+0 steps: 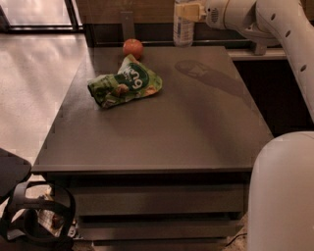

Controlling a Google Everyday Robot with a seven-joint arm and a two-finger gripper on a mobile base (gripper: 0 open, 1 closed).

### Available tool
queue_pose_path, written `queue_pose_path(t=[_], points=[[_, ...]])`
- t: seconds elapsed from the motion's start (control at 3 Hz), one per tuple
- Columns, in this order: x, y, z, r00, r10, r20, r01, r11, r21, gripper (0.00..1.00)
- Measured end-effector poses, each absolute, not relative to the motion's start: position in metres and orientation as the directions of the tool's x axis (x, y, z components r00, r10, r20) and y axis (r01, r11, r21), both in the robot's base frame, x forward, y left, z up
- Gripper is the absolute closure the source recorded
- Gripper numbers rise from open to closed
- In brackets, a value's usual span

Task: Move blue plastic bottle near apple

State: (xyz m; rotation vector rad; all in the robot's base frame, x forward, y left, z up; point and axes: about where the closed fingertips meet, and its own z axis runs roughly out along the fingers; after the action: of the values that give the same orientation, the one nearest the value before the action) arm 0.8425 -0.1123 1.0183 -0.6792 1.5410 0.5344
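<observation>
Gripping the blue plastic bottle (183,32) near its top, the claw (189,11) hovers above the table (196,127).

Arm (287,27): glossy white shell, rounded segs, small dark dots along far-right link. Wrist joint (219,13): round, white, dark perforated patch. Gripper (189,11): pale cream, far edge, right of centre. Base column (280,193): white, rounded, near right.
</observation>
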Motion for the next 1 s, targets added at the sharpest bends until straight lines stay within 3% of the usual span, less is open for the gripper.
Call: queue_pose_path(t=[1.0], points=[[0.883,-0.079,0.95,-0.092,-0.032,-0.995,-0.741,0.67,0.047,1.0]])
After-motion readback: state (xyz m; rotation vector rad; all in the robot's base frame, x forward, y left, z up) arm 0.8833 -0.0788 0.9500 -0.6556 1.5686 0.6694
